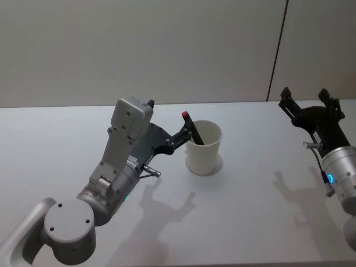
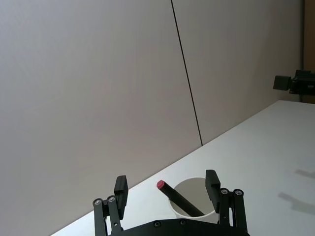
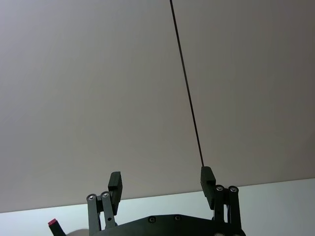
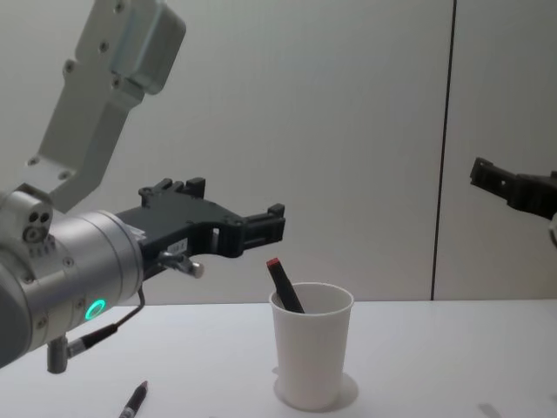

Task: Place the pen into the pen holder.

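The pen holder is a white paper cup standing mid-table. A black pen with a red end leans inside it, its red end sticking out over the left rim. My left gripper hovers just left of the cup, open, holding nothing. In the left wrist view its fingers spread wide on either side of the pen and the cup. From the chest, the left gripper sits above the cup and the pen. My right gripper is open at the far right.
A second dark pen lies on the table near the front left, below my left arm. The white table ends at a plain wall with a dark vertical seam. The right gripper hangs at the right edge.
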Tool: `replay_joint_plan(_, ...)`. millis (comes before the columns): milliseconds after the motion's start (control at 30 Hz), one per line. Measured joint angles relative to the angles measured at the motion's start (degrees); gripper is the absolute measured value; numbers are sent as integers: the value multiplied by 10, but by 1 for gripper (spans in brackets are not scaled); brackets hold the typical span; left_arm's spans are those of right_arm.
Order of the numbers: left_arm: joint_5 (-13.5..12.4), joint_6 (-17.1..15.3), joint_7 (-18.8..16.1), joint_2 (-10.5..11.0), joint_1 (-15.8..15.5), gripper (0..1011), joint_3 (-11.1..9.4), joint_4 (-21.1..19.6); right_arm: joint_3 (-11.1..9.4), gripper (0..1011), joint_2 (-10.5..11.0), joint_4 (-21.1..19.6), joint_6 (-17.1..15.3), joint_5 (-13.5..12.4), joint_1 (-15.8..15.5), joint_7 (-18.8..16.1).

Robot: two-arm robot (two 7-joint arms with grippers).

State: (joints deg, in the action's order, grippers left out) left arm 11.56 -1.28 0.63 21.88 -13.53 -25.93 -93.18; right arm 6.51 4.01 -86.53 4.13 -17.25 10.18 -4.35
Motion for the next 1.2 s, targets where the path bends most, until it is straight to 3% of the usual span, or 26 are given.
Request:
replay_joint_plan(533,28,-61,-18,3,5,1004,11,-3,-1,1001,2,-5,-3,-1,-4,1)
replay_joint_plan(1200,94,-153,-45,5,8,1004,33,23,-2,1001,3,-7,-3,-2,-5,2)
